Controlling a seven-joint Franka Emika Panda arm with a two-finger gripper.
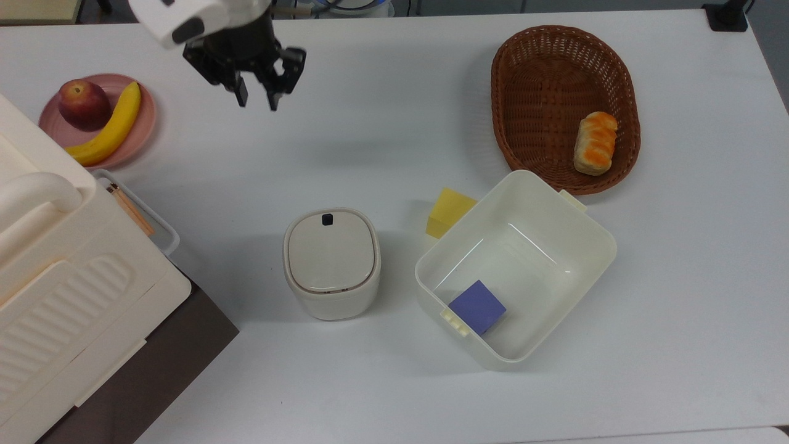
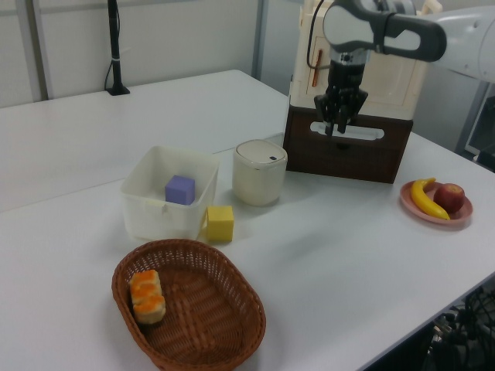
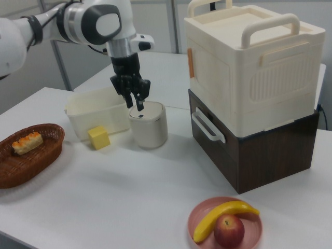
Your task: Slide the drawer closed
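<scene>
Bare tabletop between gripper and drawer.

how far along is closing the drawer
Done: the drawer sits flush in its dark front, white handle free. In hand: nothing; the gripper is open above bare table, away from the cabinet. Left: apparently nothing.

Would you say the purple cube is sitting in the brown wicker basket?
No, the purple cube lies inside the cream plastic bin, while the brown wicker basket holds a bread roll.

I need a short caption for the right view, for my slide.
Open claw above the white table, apart from the drawer, which sits flush and closed.
</scene>
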